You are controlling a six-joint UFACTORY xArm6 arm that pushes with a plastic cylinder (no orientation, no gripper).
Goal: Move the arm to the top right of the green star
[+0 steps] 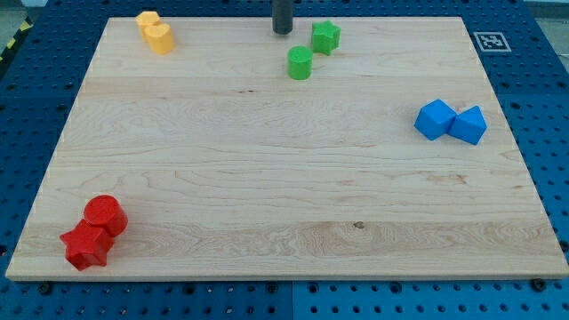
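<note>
A green star (325, 37) lies near the top edge of the wooden board (284, 178), a little right of centre. A green round block (300, 63) sits just below and left of it. My tip (283, 32) is the lower end of a dark rod that comes down from the view's top. It stands to the left of the green star, about level with it, and above the green round block. It touches neither block.
Two yellow blocks (156, 32) sit at the top left. A blue cube (435, 119) and a blue wedge-like block (468, 125) touch at the right. A red cylinder (105, 214) and a red star (86, 245) sit at the bottom left. A marker tag (491, 41) is at the top right corner.
</note>
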